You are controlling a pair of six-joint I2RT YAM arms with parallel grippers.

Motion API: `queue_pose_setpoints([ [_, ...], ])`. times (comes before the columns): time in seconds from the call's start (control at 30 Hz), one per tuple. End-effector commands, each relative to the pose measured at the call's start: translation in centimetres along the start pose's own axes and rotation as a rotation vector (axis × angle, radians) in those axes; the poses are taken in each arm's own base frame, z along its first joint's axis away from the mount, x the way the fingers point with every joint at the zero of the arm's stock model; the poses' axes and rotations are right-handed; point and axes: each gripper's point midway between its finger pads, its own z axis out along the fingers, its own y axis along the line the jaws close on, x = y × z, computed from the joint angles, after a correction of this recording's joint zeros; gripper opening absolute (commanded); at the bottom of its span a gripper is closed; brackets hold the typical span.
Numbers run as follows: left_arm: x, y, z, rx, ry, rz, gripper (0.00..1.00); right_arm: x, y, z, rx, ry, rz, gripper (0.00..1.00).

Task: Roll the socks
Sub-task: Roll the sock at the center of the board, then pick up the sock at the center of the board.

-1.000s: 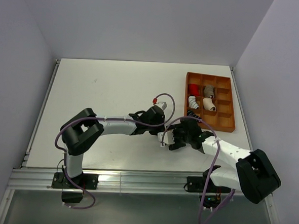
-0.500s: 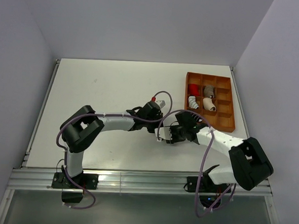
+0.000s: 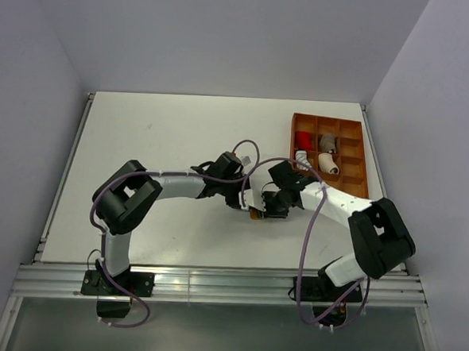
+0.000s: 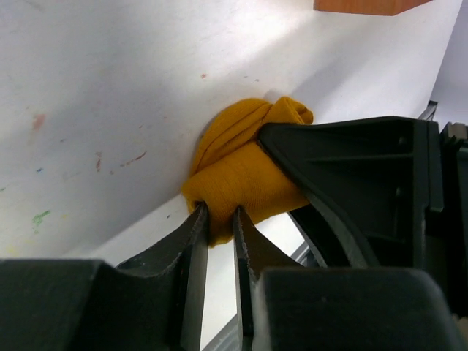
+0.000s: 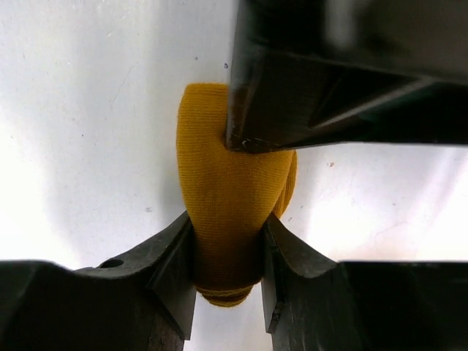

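Spreading matt white, faintly flecked with small coloured marks, the counter (image 3: 157,139) carried everything. At its far right sat a rigid orange tray (image 3: 330,118) split into square compartments. A red bundle (image 3: 303,140) and a grey bundle (image 3: 327,141) filled two of them, and the striped sock (image 3: 302,160) lay curled in a left-hand compartment just nearer than the red one. The left arm (image 3: 178,189) reached right and the right arm (image 3: 340,204) reached left, wrists meeting mid-counter. Between them the mustard sock (image 5: 219,197), a soft fine knit, sat bunched into a rounded lump on the counter. The right fingers (image 5: 172,270), hard black plastic, squeezed its sides. The left fingers (image 4: 191,256) stood a slit apart with a sock corner at their tips; whether they pinched it could not be told.
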Motion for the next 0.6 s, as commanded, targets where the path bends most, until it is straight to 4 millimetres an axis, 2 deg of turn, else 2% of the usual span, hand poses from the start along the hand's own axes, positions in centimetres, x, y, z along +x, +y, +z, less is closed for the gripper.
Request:
queue_pose_setpoints([
  [0.0, 0.2, -0.1, -1.6, 0.027, 0.014, -0.067, 0.24, 1.2, 3.3, -0.1, -0.166, 0.052, 0.137, 0.28],
  [0.13, -1.9, 0.4, -3.7, 0.017, -0.079, -0.113, 0.23, 1.6, 3.7, 0.1, -0.238, 0.065, 0.219, 0.24],
  [0.17, -2.9, 0.2, -4.7, 0.021, -0.118, -0.122, 0.22, 1.6, 3.2, -0.1, -0.237, 0.061, 0.242, 0.20],
  [0.23, -3.5, 0.8, -5.7, 0.007, -0.157, -0.138, 0.22, 1.5, 3.7, -0.2, -0.288, 0.050, 0.283, 0.18],
  [0.27, -4.4, 0.4, -6.9, 0.018, -0.191, -0.142, 0.22, 1.5, 3.6, -0.2, -0.301, 0.049, 0.306, 0.14],
  [0.43, -6.0, 1.0, -9.9, -0.017, -0.278, -0.139, 0.19, 1.5, 3.3, -0.3, -0.308, 0.036, 0.384, 0.07],
  [0.57, -6.4, -0.1, -12.4, -0.002, -0.334, -0.109, 0.18, 0.7, 3.2, -0.8, -0.327, -0.012, 0.445, 0.01],
])
